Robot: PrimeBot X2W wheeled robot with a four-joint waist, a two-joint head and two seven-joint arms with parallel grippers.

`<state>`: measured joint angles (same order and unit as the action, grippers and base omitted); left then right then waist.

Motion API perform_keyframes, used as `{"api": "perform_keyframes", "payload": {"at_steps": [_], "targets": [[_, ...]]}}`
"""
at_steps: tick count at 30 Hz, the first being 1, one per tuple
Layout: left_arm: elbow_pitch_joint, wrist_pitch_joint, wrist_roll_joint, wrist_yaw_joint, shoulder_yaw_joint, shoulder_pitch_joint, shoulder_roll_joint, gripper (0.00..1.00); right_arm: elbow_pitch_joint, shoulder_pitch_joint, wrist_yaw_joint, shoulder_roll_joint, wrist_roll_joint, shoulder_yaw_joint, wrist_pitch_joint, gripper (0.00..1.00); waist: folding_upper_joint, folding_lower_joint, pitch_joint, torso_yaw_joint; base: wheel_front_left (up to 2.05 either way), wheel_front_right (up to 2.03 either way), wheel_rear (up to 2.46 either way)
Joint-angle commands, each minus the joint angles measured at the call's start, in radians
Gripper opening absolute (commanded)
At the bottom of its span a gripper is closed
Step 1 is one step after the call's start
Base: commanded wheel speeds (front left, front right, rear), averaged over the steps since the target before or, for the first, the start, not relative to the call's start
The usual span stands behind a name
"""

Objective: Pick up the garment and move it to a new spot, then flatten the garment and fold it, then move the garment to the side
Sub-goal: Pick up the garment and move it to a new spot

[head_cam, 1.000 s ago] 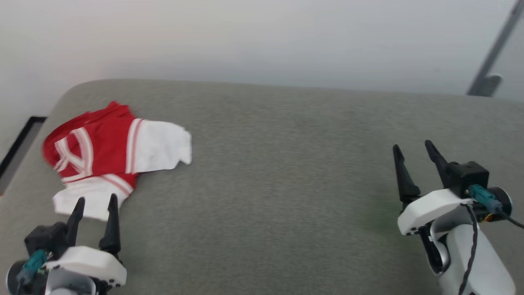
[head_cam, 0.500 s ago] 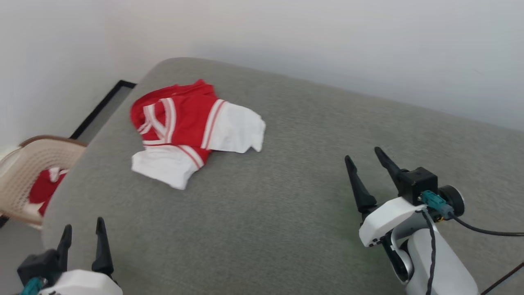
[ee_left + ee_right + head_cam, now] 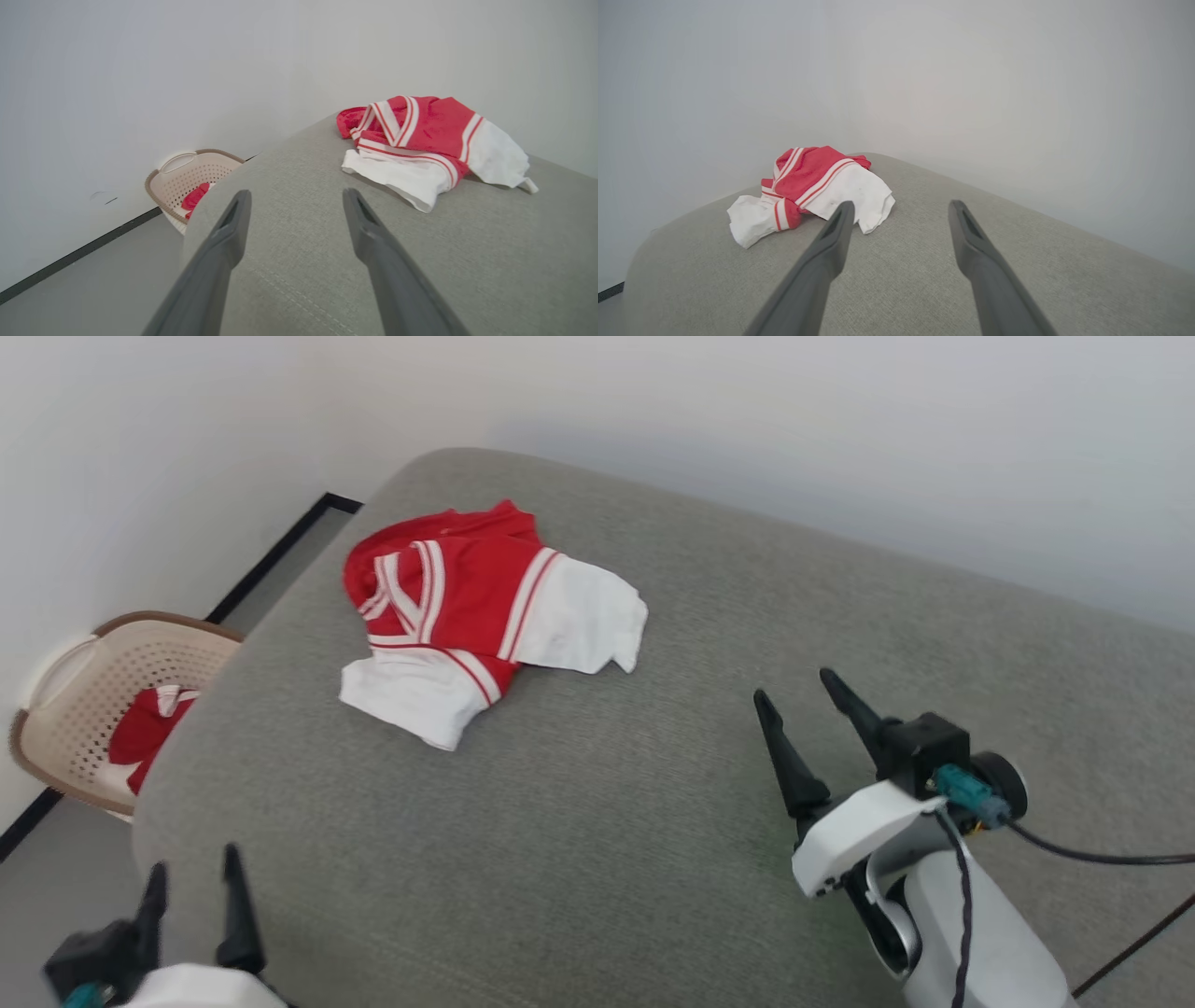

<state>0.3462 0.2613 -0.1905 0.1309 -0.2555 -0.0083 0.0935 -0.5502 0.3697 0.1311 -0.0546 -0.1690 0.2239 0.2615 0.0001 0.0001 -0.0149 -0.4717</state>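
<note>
The garment, a red shirt with white sleeve ends and striped trim, lies crumpled near the far left corner of a grey padded table. The same garment shows at the upper right of the left wrist view, and the garment sits left of centre in the right wrist view. My left gripper stands open at the table's near left edge, well short of the shirt. To the right of the shirt my right gripper hovers open over the table. Both hold nothing.
A beige perforated laundry basket stands on the floor left of the table, with a red cloth inside. Pale walls close in behind and to the left. A black cable trails from the right wrist.
The camera has swung left, so the shirt sits nearer the picture's middle and the basket has come into view. Both grippers stay open and empty.
</note>
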Motion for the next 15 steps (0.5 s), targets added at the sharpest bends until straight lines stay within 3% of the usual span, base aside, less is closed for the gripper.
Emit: {"api": "perform_keyframes", "payload": {"at_steps": [1, 7, 15], "targets": [[0.005, 0.005, -0.006, -0.001, 0.025, -0.024, 0.004, 1.00, 0.007, 0.017, -0.001, 0.001, -0.008, -0.007, 0.005, 1.00, -0.0001, -0.0001, -0.020, 0.025, 0.00, 0.00, 0.00], [0.024, 0.005, -0.061, -0.001, 0.141, -0.180, 0.103, 1.00, 0.044, 0.057, -0.001, 0.002, -0.014, -0.002, 0.005, 1.00, -0.0001, -0.0001, -0.134, 0.155, 0.00, 0.00, 0.00], [0.183, -0.016, -0.332, -0.001, 0.320, -0.468, 0.405, 1.00, 0.107, 0.107, -0.001, 0.002, -0.016, 0.014, 0.005, 1.00, -0.0001, -0.0001, -0.331, 0.366, 0.00, 0.00, 0.00]]}}
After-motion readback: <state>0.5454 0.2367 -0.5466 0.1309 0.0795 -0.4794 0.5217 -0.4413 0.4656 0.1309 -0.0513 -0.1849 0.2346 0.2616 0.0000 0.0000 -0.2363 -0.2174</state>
